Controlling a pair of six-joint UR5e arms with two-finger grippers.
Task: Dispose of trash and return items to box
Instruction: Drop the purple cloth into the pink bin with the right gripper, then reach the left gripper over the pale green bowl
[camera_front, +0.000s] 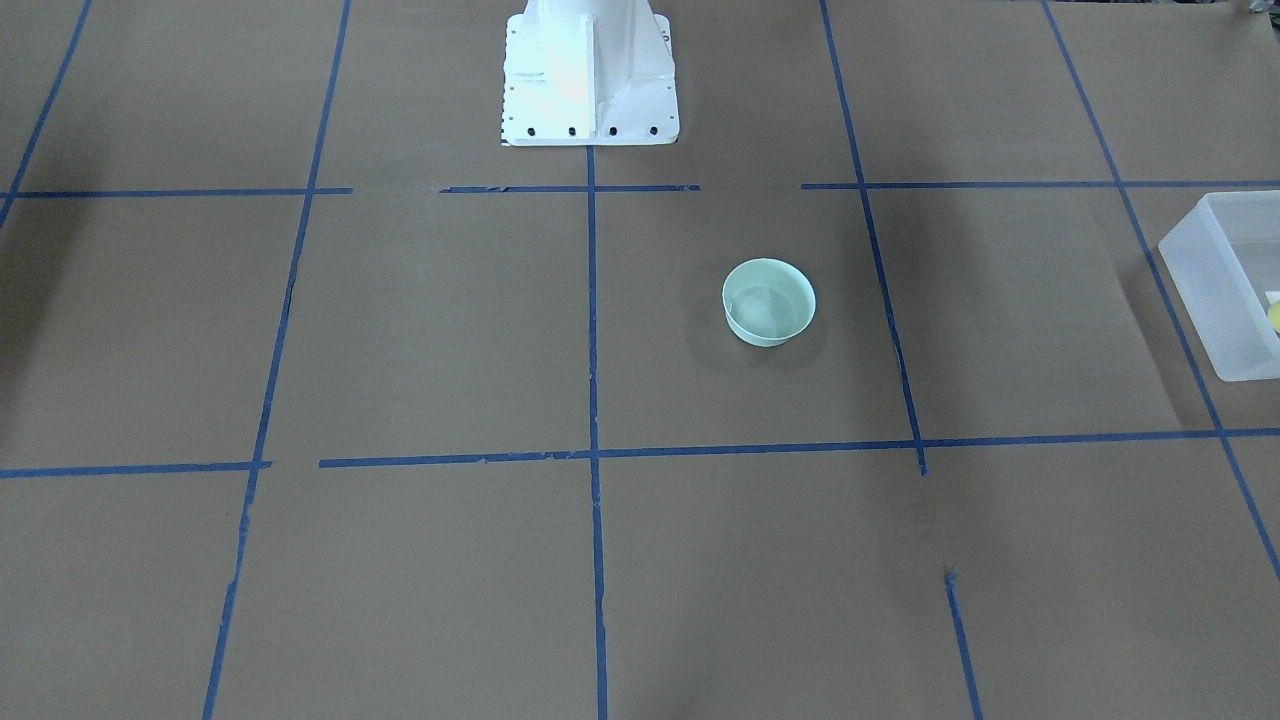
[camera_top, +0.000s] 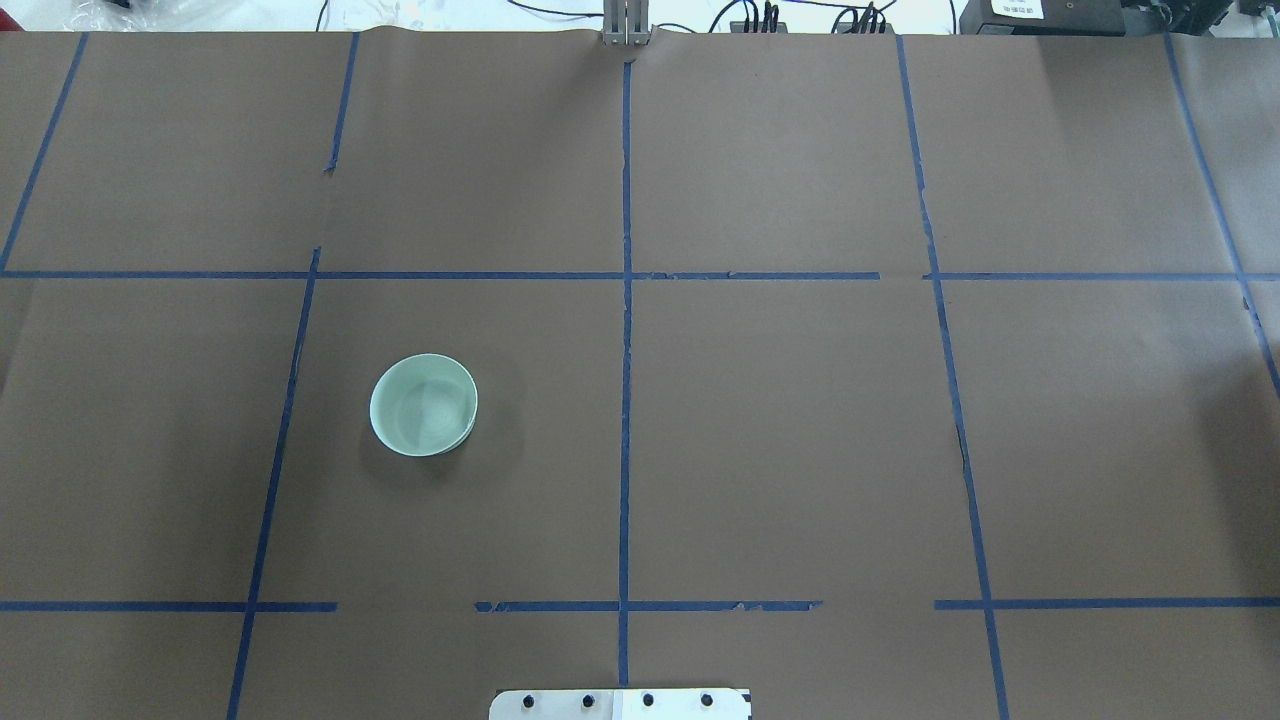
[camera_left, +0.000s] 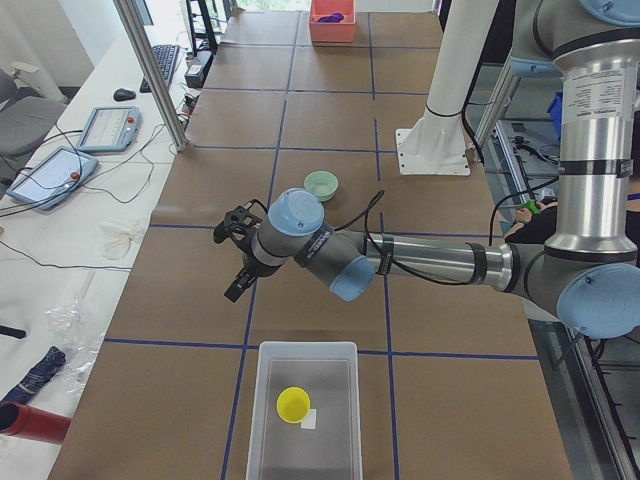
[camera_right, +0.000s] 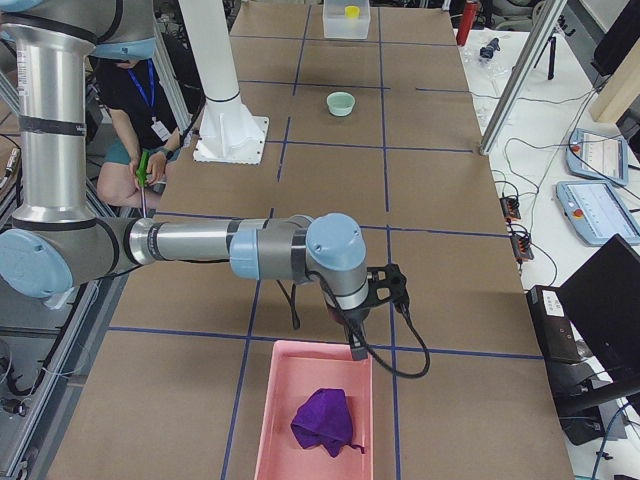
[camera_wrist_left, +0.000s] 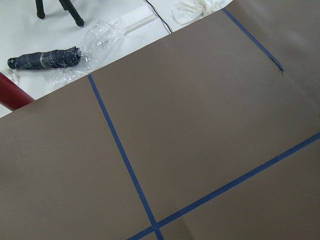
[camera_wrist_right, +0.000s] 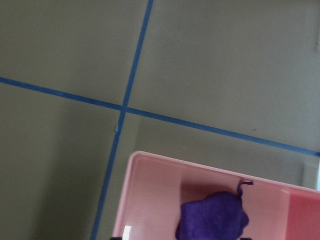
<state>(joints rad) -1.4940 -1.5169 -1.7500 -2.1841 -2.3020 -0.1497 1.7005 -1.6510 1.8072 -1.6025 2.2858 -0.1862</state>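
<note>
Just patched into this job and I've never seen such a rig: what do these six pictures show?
Two robot arms stand at a brown-papered table marked with blue tape. Two cameras look down on it, one from behind the robot and one facing it. Both show a pale green bowl but no arms. Two more cameras sit at the table's ends. One shows the left claw hovering near a frosted box holding a yellow cup. The other shows the right claw by the rim of a pink bin with a purple bundle inside. The last two cameras ride on the wrists. Nothing shows in either claw; both are open.
</note>
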